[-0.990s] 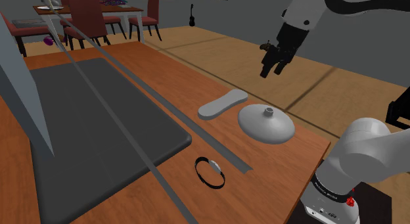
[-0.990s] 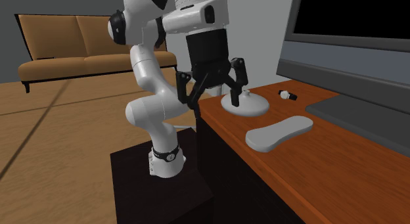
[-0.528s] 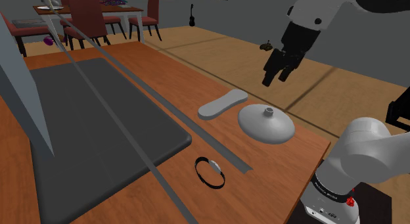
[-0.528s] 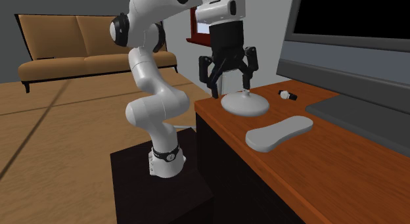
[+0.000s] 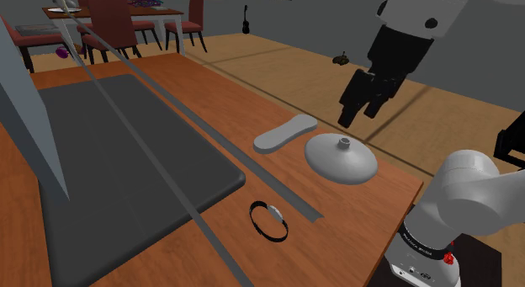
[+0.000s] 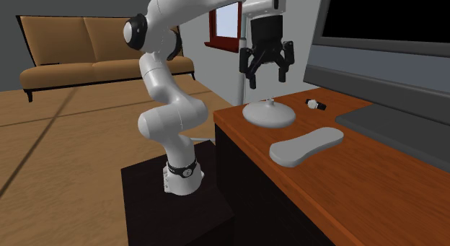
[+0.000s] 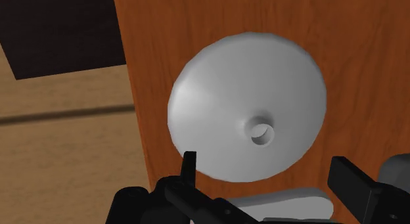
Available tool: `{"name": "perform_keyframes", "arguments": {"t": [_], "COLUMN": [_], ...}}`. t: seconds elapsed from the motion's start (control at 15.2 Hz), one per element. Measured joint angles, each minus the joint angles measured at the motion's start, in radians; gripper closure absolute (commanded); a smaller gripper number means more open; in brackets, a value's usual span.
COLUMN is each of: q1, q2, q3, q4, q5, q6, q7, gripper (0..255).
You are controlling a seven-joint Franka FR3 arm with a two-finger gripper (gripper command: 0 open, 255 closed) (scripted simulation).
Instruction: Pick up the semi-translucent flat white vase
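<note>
1. One flat, pale grey vase (image 5: 340, 157) with a short neck sits on the wooden table (image 5: 362, 222), near the edge by the stand.
2. The gripper (image 5: 359, 114) hangs above the vase with its fingers spread wide, touching nothing.
3. A long grey slab (image 5: 284, 132) lies just beside the vase.
4. A black band (image 5: 268, 220) lies further off, near a dark mat (image 5: 126, 176).

Gripper (image 6: 267, 77) has swung in from beyond the table (image 6: 346, 187) edge and now hangs above the flat grey vase (image 6: 268, 113). Shoulder view: it sits lower and further right.
</note>
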Motion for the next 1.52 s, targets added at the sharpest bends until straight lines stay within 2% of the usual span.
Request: {"name": "perform_keyframes", "arguments": {"t": [0.53,0.59,1.25,1.52], "q1": [0.018,0.019,0.020,0.013], "q2": [-0.045,-0.046,-0.049,-0.029], "q3": [0.042,0.044,0.045,0.036], "q4": [-0.101,-0.107,-0.113,-0.060], "q5": [0.036,0.038,0.039,0.029], "q6": [0.059,0.064,0.069,0.034], "q7": [0.023,0.023,0.023,0.026], "gripper": [0,255,255,255]}}
